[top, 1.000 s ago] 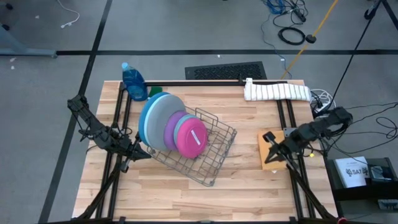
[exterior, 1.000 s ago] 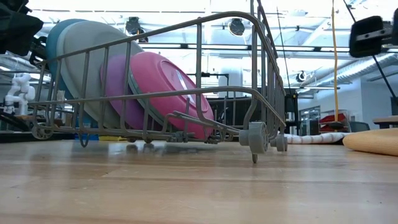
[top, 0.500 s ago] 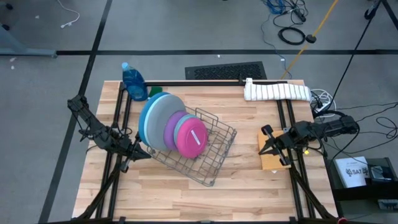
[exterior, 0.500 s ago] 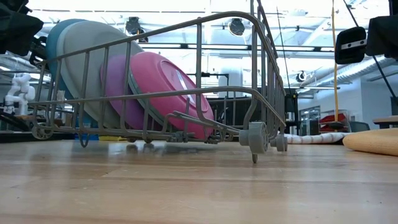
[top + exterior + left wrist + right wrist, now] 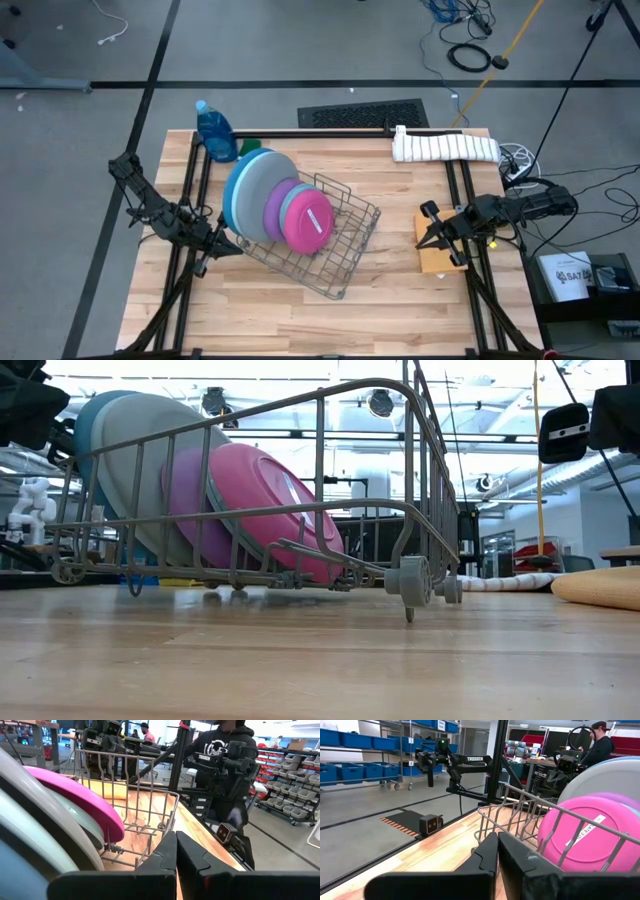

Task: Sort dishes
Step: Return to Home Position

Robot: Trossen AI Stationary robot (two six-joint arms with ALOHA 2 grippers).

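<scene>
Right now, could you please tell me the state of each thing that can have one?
Left gripper, jaws shut, empty.
Right gripper, jaws shut, empty.
Wire rack, upright, loaded.
Pink plate, on edge in rack, frontmost.
Purple plate, on edge in rack.
Grey plate, on edge in rack.
Soap bottle, upright.

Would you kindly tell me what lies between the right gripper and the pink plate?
In the high view, only the empty end of the wire rack and a bare strip of table separate the right gripper from the pink plate.
</scene>
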